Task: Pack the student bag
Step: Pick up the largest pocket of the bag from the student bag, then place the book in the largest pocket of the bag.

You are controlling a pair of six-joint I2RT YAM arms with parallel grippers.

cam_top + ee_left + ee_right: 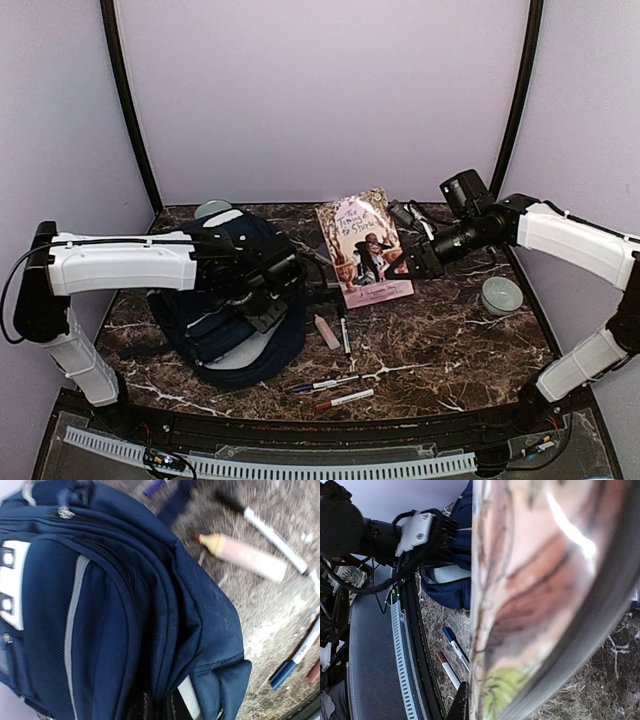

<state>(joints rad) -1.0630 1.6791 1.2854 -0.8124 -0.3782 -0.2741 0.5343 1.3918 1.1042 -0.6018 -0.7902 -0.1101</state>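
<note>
Top external, bag (245,235): left on table (450,340); soft, floppy, probably light; hold fabric at the opening's rim.
Book (362,245): stiff, glossy.
Left gripper (268,290): clenched, seemingly on bag fabric.
Right gripper (408,262): grasping book's edge.

Your surface (450,350) is dark brown marble with white veins. The student bag (215,335) lies on its left half, and a pale round object (212,209) sits just behind the bag at the back edge. Just right of the bag lie a pinkish tube (326,331) and, beside it, a black marker (344,336), both pointing front to back. Nearer you, a blue-capped pen (322,384) and a red-capped pen (344,400) lie side by side, close together. A paperback book (364,248) is at back centre; you cannot tell whether it rests flat. A round bowl (501,294) stands well apart on the right.
</note>
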